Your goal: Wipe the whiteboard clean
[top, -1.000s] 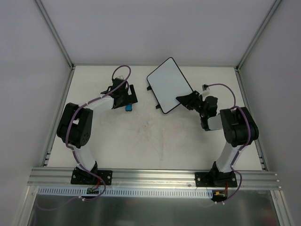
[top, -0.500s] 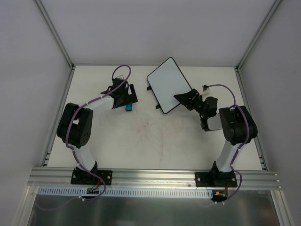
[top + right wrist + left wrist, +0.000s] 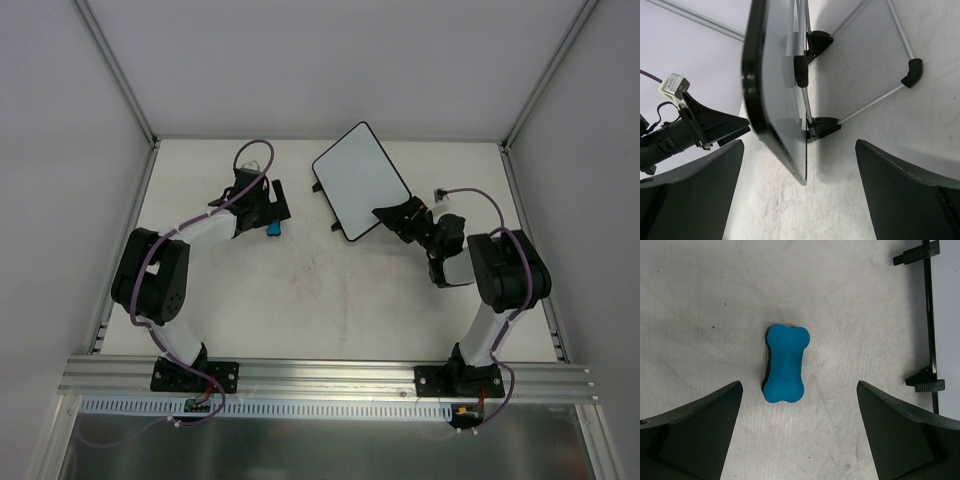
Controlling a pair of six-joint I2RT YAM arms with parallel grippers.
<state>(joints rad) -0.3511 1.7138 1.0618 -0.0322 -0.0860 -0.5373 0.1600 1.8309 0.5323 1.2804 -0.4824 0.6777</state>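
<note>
The whiteboard (image 3: 360, 180) stands propped at the back middle of the table, its black-framed white face bare of marks. In the right wrist view it shows edge-on (image 3: 771, 85), on thin metal legs (image 3: 867, 104). My right gripper (image 3: 394, 213) is open at the board's near right corner; that corner reaches between the jaws (image 3: 800, 195) without touching them. A blue bone-shaped eraser (image 3: 272, 230) lies on the table left of the board. My left gripper (image 3: 273, 212) hangs open over it, and the eraser (image 3: 785, 363) lies just ahead of the open fingertips (image 3: 800, 432).
The board's black frame edge and tabs (image 3: 930, 320) run down the right side of the left wrist view. Grey enclosure walls and metal posts (image 3: 120, 80) close off the table on three sides. An aluminium rail (image 3: 330, 375) holds both arm bases at the near edge.
My right gripper has opened, letting go of the board's corner, and has drawn back a little. The left arm's elbow has swung lower left, with its gripper still over the eraser.
</note>
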